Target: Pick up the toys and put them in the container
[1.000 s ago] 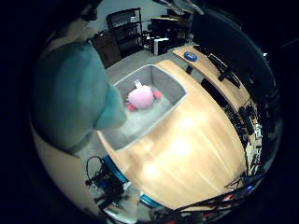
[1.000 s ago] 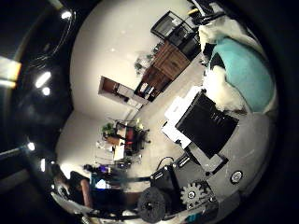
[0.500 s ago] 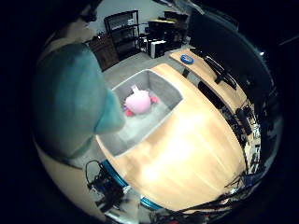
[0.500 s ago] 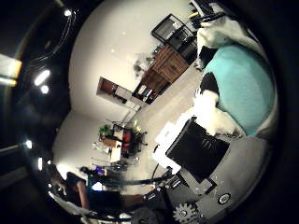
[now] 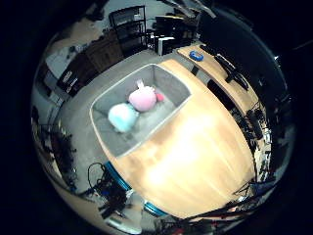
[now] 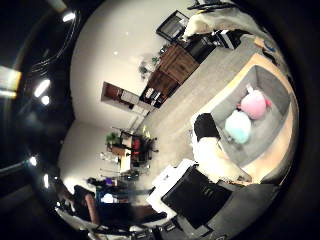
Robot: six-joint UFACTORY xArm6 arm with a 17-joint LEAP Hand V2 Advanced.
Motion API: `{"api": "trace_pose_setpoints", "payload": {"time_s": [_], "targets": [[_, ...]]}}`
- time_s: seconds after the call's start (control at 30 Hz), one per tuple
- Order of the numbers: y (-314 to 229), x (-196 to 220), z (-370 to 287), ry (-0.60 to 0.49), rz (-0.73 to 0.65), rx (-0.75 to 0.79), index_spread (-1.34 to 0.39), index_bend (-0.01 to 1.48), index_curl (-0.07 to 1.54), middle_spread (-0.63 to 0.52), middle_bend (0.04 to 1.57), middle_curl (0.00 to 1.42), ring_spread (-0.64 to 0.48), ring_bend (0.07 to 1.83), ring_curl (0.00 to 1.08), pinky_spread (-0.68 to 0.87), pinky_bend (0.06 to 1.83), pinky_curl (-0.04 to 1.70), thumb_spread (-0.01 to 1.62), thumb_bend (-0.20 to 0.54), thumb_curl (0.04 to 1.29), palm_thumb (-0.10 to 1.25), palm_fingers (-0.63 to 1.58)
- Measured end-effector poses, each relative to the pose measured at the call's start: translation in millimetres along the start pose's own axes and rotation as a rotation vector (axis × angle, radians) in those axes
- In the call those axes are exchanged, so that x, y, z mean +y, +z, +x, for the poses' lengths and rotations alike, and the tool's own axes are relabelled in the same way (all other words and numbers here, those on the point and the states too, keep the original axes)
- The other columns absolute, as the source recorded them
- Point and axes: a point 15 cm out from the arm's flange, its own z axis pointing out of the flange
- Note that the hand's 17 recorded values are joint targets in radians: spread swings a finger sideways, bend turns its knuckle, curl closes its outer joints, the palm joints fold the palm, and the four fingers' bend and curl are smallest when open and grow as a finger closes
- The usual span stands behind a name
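Observation:
A grey fabric container [image 5: 168,81] stands at one end of a light wooden table [image 5: 200,147], well below the palm. Two plush toys lie side by side inside it: a pink one [image 5: 143,99] and a pale teal one [image 5: 122,117]. In the thumb side view my hand [image 6: 212,165] shows as white and black fingers reaching out above the container's near edge [image 6: 235,157]. They hold nothing and look relaxed. The little finger side view shows no part of the hand.
A second desk beyond the table carries a blue round object [image 5: 196,55] and dark equipment. Dark shelving [image 5: 129,29] and a wooden cabinet [image 6: 172,67] stand on the grey floor past the container. Cables and blue-rimmed gear [image 5: 115,181] lie below the table's edge.
The teal toy, which filled much of both views close to the palm, has left the hand and now lies in the container beside the pink toy. The view has risen slightly.

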Motion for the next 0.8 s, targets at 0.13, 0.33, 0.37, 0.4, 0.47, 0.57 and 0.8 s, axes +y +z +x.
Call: {"api": "trace_pose_setpoints", "payload": {"time_s": [0.13,0.33,0.37,0.4,0.47,0.57,0.8], "targets": [[-0.6,0.0,-0.5,-0.001,0.001,0.001,-0.60,0.60,0.50,-0.39,0.51,0.47,-0.32,1.07,0.45,-0.04,0.93,0.38,1.00,-0.028,0.59,0.49,0.37],[-1.8,-0.8,-0.2,-0.003,0.006,0.004,-0.60,0.59,0.48,-0.40,0.49,0.43,-0.32,1.05,0.41,-0.01,0.86,0.33,1.00,-0.027,0.55,0.50,0.42],[-1.3,-0.6,-0.5,-0.003,0.005,0.003,-0.60,0.58,0.48,-0.40,0.49,0.43,-0.32,1.04,0.41,-0.01,0.86,0.33,1.00,-0.027,0.55,0.50,0.42],[-1.8,-0.8,0.2,-0.002,0.007,0.004,-0.60,0.58,0.47,-0.40,0.49,0.43,-0.32,1.04,0.41,0.00,0.85,0.32,1.00,-0.027,0.55,0.50,0.43],[-2.9,-1.7,0.0,-0.005,0.012,0.008,-0.61,0.58,0.47,-0.41,0.48,0.42,-0.33,1.03,0.40,0.00,0.84,0.31,1.00,-0.027,0.54,0.51,0.44],[-3.8,-2.1,-0.3,-0.005,0.015,0.010,-0.61,0.57,0.46,-0.42,0.48,0.41,-0.33,1.02,0.39,0.00,0.82,0.29,1.00,-0.027,0.53,0.51,0.47],[-7.1,-3.1,-1.4,-0.008,0.026,0.009,-0.61,0.56,0.45,-0.42,0.45,0.39,-0.33,1.00,0.36,0.00,0.79,0.25,1.00,-0.027,0.52,0.51,0.50]]}}
